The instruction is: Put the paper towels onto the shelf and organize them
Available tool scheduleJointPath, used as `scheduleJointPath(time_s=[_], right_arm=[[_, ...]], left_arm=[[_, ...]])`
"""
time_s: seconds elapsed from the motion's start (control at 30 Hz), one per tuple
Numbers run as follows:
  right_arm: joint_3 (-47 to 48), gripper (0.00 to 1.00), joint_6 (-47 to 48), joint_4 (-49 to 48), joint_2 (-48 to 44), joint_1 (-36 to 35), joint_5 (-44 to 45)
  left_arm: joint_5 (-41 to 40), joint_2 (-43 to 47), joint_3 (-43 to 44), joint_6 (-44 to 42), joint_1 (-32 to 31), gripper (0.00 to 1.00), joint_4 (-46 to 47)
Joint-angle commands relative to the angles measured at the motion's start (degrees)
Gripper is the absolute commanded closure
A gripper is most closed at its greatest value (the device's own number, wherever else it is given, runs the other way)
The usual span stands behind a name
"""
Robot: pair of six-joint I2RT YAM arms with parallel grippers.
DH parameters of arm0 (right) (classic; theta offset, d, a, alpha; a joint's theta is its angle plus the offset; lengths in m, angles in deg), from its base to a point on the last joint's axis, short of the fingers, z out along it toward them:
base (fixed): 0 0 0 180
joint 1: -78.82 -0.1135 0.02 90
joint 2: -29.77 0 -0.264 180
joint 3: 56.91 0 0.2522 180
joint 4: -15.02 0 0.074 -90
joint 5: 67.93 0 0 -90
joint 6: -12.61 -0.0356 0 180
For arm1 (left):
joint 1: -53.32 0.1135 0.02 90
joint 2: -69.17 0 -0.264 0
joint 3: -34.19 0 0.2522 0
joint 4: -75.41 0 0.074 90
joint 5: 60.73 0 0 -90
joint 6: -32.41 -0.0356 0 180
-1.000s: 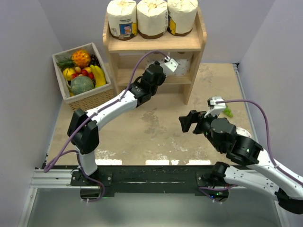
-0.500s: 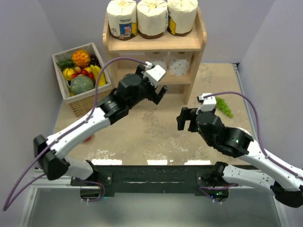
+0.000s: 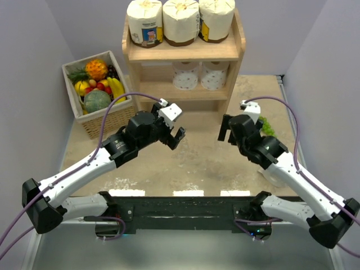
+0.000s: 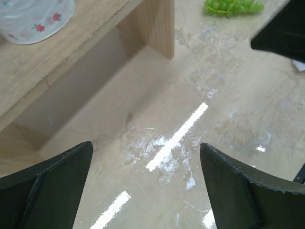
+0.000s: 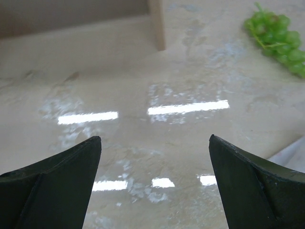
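Both claws are spread wide on my end, nothing in either. The left claw (image 4: 146, 144) and right claw (image 5: 155, 137) hover over the middle of the table (image 3: 194, 164), just short of the shelf (image 3: 185, 52) at the far edge. Three cream rolls (image 3: 181, 21) stand on its top board and two dotted rolls (image 3: 184, 77) on the lower tier, both beyond the claws. Grapes (image 3: 266, 127) lie near the right claw.

The light natural-wood two-tier shelf (image 3: 185, 52) stands upright at the far edge of the counter (image 3: 191, 163). Three large cream-wrapped paper towel rolls (image 3: 180, 21) with brown bases and printed labels stand side by side on its rimmed top board. Two small white dotted paper towel rolls (image 3: 199, 76) stand upright together on the lower tier, towards its right end.
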Motion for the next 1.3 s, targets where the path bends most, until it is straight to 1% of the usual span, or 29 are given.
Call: scheduleJointPath(time_s=[0.0, 0.13, 0.23, 0.27, 0.33, 0.37, 0.43, 0.47, 0.53, 0.57, 0.63, 0.7, 0.77, 0.87, 0.9, 1.07, 1.2, 1.27], right_arm=[[3.6, 0.01, 0.9, 0.0, 0.9, 11.3, -4.3], [6.9, 0.01, -2.6, 5.7, 2.4, 13.7, 0.9], [7.8, 0.02, -3.4, 8.4, 2.8, 18.3, 1.3], [8.1, 0.02, -4.1, 9.2, 3.1, 21.3, 2.1], [8.6, 0.03, -7.4, 12.7, 3.9, 24.2, 6.6], [9.4, 0.03, -9.6, 14.7, 4.6, 27.5, 8.2], [9.3, 0.02, -13.2, 18.2, 5.4, 31.7, 7.4], [8.4, 0.01, -13.5, 18.6, 5.5, 36.1, 6.1], [6.9, 0.01, -14.4, 19.3, 5.6, 40.7, 3.4], [5.5, 0.01, -14.9, 19.7, 5.7, 44.6, 3.6], [4.0, 0.01, -17.6, 21.5, 5.7, 48.4, 5.7], [1.2, 0.02, -17.1, 20.5, 4.1, 50.9, 4.3], [-2.5, 0.02, -15.7, 17.6, 1.7, 52.5, 1.1], [-5.0, 0.03, -14.4, 13.9, -0.7, 52.8, 0.1], [-5.2, 0.05, -14.4, 13.5, -0.6, 52.9, 0.6], [-5.5, 0.05, -17.7, 14.5, 1.6, 53.2, 2.9], [-6.2, 0.04, -23.3, 17.0, 4.2, 53.5, 7.9], [-6.2, 0.04, -24.6, 17.6, 5.4, 53.6, 8.9]], left_arm=[[5.3, 3.4, 0.2, 1.4, 0.2, 0.0, 3.9], [2.4, 4.0, -0.2, 3.5, 0.1, 0.0, 3.9], [0.5, 4.1, 0.1, 3.7, 0.1, 0.0, 3.3], [0.2, 4.2, 0.2, 3.8, 0.1, 0.0, 3.3], [0.1, 4.3, 0.0, 4.3, 0.2, 0.0, 3.3], [0.3, 4.6, -0.1, 4.5, 0.2, 0.0, 3.4], [0.7, 4.8, -0.3, 4.6, 0.0, 0.0, 3.6], [0.7, 4.8, -0.3, 4.5, 0.1, 0.0, 3.4], [0.8, 5.3, 0.0, 4.5, -0.1, 0.0, 2.6], [1.0, 5.7, -0.1, 4.3, -0.2, 0.0, 2.6], [1.3, 6.6, -1.2, 4.3, -0.4, 0.0, 3.2], [1.4, 6.8, -1.6, 4.3, -0.4, 0.0, 3.7], [1.7, 6.3, -1.5, 4.3, -0.5, 0.0, 3.6], [1.1, 5.4, -1.0, 4.0, -0.5, 0.0, 2.8], [0.9, 5.4, -1.0, 3.9, -0.5, 0.0, 2.6], [-1.1, 6.4, -1.5, 3.6, -0.5, 0.0, 3.1], [-1.5, 6.2, -1.6, 3.4, -0.6, 0.0, 3.1], [-1.2, 5.8, -1.5, 3.4, -0.5, 0.0, 3.1]])
